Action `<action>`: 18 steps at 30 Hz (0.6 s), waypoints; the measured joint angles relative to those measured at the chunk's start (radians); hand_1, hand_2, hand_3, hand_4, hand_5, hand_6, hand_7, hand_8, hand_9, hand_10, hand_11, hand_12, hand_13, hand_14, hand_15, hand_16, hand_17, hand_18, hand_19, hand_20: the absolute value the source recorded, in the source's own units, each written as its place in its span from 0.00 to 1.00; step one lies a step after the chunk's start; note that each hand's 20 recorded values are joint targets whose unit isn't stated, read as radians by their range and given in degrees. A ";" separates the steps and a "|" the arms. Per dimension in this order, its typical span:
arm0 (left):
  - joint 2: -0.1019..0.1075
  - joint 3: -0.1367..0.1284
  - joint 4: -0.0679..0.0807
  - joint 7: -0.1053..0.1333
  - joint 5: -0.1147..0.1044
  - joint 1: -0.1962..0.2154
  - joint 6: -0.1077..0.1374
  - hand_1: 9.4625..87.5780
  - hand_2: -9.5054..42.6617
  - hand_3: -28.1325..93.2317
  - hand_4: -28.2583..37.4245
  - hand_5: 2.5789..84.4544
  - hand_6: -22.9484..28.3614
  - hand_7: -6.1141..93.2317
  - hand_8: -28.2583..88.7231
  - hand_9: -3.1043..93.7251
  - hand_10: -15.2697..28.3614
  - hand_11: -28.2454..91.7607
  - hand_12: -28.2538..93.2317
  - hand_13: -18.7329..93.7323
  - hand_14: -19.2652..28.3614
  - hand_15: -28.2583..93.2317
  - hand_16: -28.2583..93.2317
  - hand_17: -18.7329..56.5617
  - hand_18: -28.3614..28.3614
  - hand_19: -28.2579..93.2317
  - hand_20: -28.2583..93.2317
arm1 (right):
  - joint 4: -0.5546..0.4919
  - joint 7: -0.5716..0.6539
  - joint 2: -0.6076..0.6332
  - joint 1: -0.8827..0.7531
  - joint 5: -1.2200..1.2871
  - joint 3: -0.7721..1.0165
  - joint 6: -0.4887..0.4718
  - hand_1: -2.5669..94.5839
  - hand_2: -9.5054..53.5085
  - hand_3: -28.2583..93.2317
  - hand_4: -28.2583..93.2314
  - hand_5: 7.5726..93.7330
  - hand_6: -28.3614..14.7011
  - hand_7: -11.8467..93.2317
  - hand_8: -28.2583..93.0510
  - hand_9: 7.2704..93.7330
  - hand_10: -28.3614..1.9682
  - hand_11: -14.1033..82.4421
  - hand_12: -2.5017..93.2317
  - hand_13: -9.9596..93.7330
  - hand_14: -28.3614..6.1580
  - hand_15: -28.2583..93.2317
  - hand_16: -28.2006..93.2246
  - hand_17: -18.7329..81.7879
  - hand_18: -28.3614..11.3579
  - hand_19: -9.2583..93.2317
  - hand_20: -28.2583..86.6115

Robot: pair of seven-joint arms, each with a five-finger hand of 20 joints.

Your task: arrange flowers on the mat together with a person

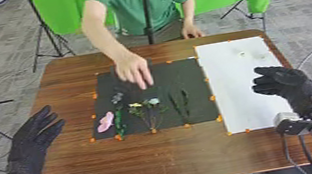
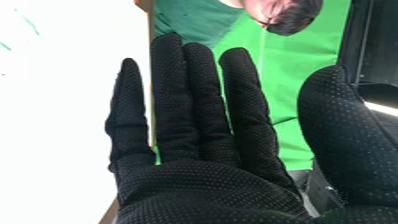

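- Your left hand (image 1: 28, 145) is beside the black mat (image 1: 195, 81), held clear of the flowers, its fingers extended and grasping nothing.
- Your right hand (image 1: 288, 84) is by the white sheet (image 1: 238, 89), also released, fingers straight and thumb spread.
- On the black mat, at the middle of the counter (image 1: 164, 162), you have a pink bloom (image 1: 104, 122) at the left edge, a green stem (image 1: 119, 121) just beside it, a sprig with pale blossoms (image 1: 152, 101) near the centre, and slender dark-green stems (image 1: 186, 104) to its right.
- The person's hand (image 1: 133, 71) is over the far part of the mat; you can't tell whether it touches anything.
- Expect all of these to be very light. The stems should bend a little, and the petals are likely soft and easily crushed.
- Pinch the sprig low on its stem, below the blossoms; take the slender stems near mid-length. Gloved fingertips may slide on thin stems, so close gently.
- Keep pressure off the pink bloom's petals.
- You have no readable brand, label or writing to go by.
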 measured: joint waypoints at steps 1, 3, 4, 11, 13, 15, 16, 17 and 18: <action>0.000 0.000 0.000 0.000 0.000 0.000 0.000 0.24 0.27 0.80 0.04 0.47 0.54 0.23 0.17 0.39 0.68 0.47 0.35 0.45 0.78 0.52 0.22 0.21 0.91 0.65 0.27 | 0.000 0.000 0.000 0.000 -0.001 0.000 0.000 0.24 0.25 0.95 0.04 0.53 0.58 0.32 0.13 0.54 0.43 0.39 0.28 0.54 0.44 0.56 0.41 0.34 0.20 0.62 0.49; 0.000 -0.001 0.000 0.000 0.000 0.001 0.000 0.24 0.27 0.80 0.04 0.47 0.54 0.23 0.17 0.39 0.68 0.47 0.35 0.45 0.78 0.52 0.22 0.21 0.91 0.65 0.27 | 0.000 0.000 0.000 0.001 -0.002 -0.001 0.000 0.24 0.25 0.95 0.04 0.53 0.58 0.32 0.13 0.54 0.42 0.39 0.29 0.54 0.44 0.56 0.41 0.34 0.20 0.62 0.49; 0.000 -0.002 0.000 0.000 0.000 0.002 0.000 0.24 0.27 0.80 0.04 0.47 0.54 0.23 0.17 0.39 0.68 0.47 0.35 0.45 0.78 0.52 0.22 0.21 0.91 0.65 0.27 | 0.000 0.000 0.000 0.002 -0.003 -0.002 0.000 0.24 0.25 0.95 0.04 0.53 0.58 0.32 0.13 0.54 0.42 0.39 0.29 0.54 0.44 0.56 0.41 0.34 0.20 0.62 0.49; 0.001 -0.001 0.001 -0.002 0.001 -0.003 -0.001 0.24 0.27 0.80 0.04 0.47 0.54 0.23 0.17 0.39 0.67 0.47 0.35 0.45 0.78 0.52 0.22 0.21 0.91 0.65 0.27 | 0.001 0.000 0.005 0.002 -0.003 -0.002 0.003 0.24 0.25 0.95 0.04 0.53 0.58 0.32 0.13 0.54 0.43 0.39 0.29 0.54 0.44 0.56 0.41 0.34 0.20 0.62 0.49; 0.002 -0.003 0.001 -0.002 0.001 -0.004 -0.001 0.24 0.27 0.80 0.04 0.47 0.54 0.23 0.17 0.39 0.68 0.47 0.35 0.45 0.78 0.52 0.22 0.21 0.91 0.65 0.27 | 0.002 0.000 0.005 0.004 -0.004 -0.005 0.002 0.24 0.25 0.95 0.04 0.53 0.59 0.32 0.13 0.54 0.43 0.39 0.29 0.54 0.44 0.56 0.41 0.34 0.20 0.62 0.49; 0.002 -0.006 0.000 -0.003 0.001 -0.003 -0.001 0.24 0.27 0.80 0.04 0.47 0.54 0.23 0.17 0.39 0.68 0.47 0.35 0.45 0.78 0.52 0.22 0.21 0.91 0.65 0.27 | 0.002 0.000 0.005 0.005 -0.007 -0.007 0.000 0.24 0.25 0.95 0.05 0.53 0.59 0.32 0.13 0.54 0.43 0.39 0.29 0.54 0.44 0.56 0.41 0.34 0.20 0.62 0.49; 0.001 -0.006 0.000 -0.004 0.001 -0.002 -0.001 0.24 0.27 0.80 0.04 0.47 0.54 0.23 0.17 0.39 0.68 0.47 0.35 0.45 0.78 0.52 0.22 0.21 0.91 0.65 0.27 | 0.002 0.000 0.005 0.005 -0.007 -0.008 0.000 0.24 0.25 0.95 0.05 0.53 0.59 0.32 0.13 0.54 0.42 0.39 0.29 0.54 0.44 0.56 0.41 0.34 0.20 0.62 0.49; 0.001 -0.006 0.000 -0.005 0.001 -0.002 -0.001 0.24 0.27 0.80 0.04 0.47 0.54 0.23 0.17 0.39 0.68 0.47 0.35 0.45 0.78 0.52 0.22 0.21 0.91 0.65 0.27 | 0.002 0.000 0.005 0.005 -0.007 -0.008 0.000 0.24 0.25 0.95 0.05 0.53 0.59 0.32 0.13 0.54 0.42 0.39 0.29 0.54 0.44 0.56 0.41 0.34 0.20 0.62 0.49; 0.001 -0.006 0.001 -0.006 0.001 -0.003 -0.002 0.24 0.27 0.80 0.04 0.47 0.53 0.23 0.17 0.39 0.68 0.47 0.35 0.45 0.78 0.52 0.22 0.21 0.91 0.65 0.27 | 0.002 0.000 0.005 0.005 -0.007 -0.008 0.001 0.24 0.25 0.95 0.05 0.53 0.59 0.32 0.13 0.54 0.42 0.39 0.28 0.54 0.44 0.56 0.41 0.34 0.20 0.62 0.49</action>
